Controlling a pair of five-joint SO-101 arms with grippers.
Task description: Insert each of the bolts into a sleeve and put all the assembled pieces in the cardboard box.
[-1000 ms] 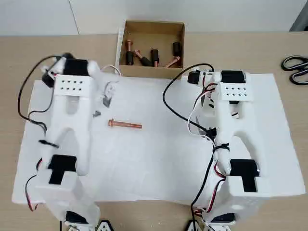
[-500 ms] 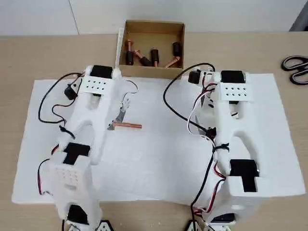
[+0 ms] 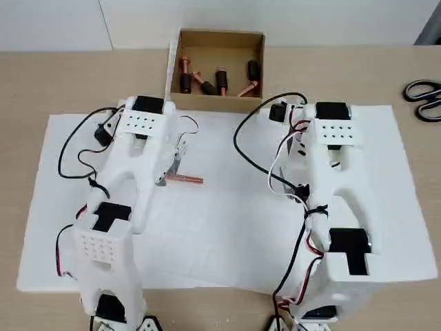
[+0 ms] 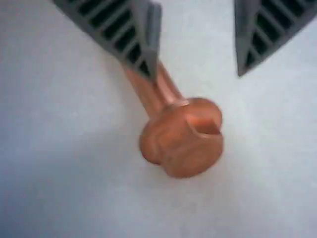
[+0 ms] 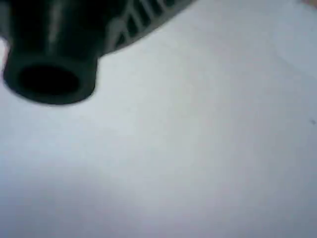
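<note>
Left gripper: The left gripper (image 4: 196, 72) is open over the white sheet (image 3: 227, 227), its two grey ribbed fingers (image 4: 124, 34) spread either side of the lone bolt (image 4: 181, 139). One finger lies over the shank; the other is clear of it.

Bolt: The copper bolt lies flat on the sheet, in the left half, in front of the cardboard box (image 3: 213, 103). From the high view its head sits under the left gripper (image 3: 171, 169) and its shank (image 3: 189, 180) points toward the right arm.

Right gripper: The right gripper (image 5: 89, 29) grips a black sleeve (image 5: 49, 77), with the sleeve's open end showing above the sheet. In the high view the right arm (image 3: 334, 165) is folded over the right side of the sheet.

Cardboard box: It stands at the far edge of the sheet, between the two arms. Inside lie several bolts already in black sleeves (image 3: 222, 81).

Desk: On the pale wood desk (image 3: 41, 76), a pair of scissors (image 3: 424, 96) rests at the far right, off the sheet.
</note>
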